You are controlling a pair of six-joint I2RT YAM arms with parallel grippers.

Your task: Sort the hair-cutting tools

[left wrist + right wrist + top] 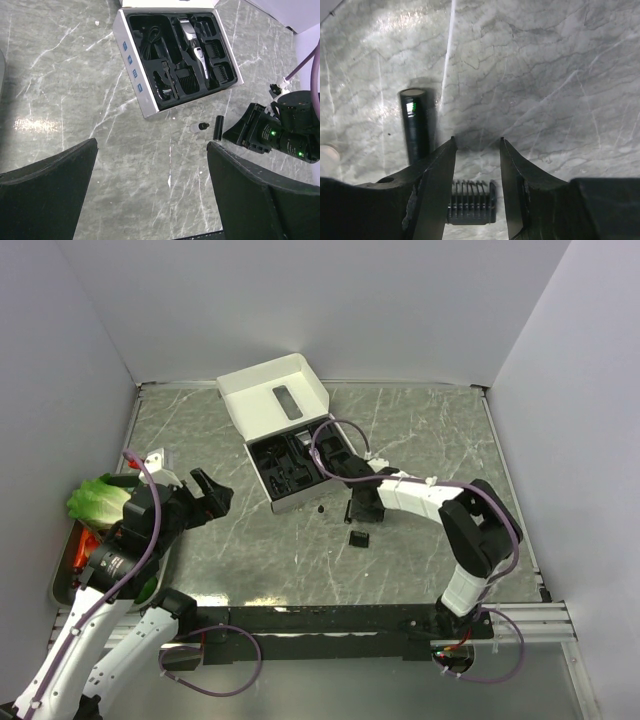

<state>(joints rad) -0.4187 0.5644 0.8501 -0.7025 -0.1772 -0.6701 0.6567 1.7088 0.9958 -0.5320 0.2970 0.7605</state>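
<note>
Right claw (476,140) fills its wrist view, jaws half apart, gripping nothing; small black ribbed plastic comb attachment (470,201) lies on grey marble desk (545,75), seen btwn its fingers (435,170), short black cylinder (415,125) just beside. Left claw (152,145) hangs wide open, empty. Slim black-and-silver clipper (195,47) sits in white cardboard box (131,65). Step, prob: collecting 1 loose comb. Next: shift back over it, drop, close across its sides.
</note>
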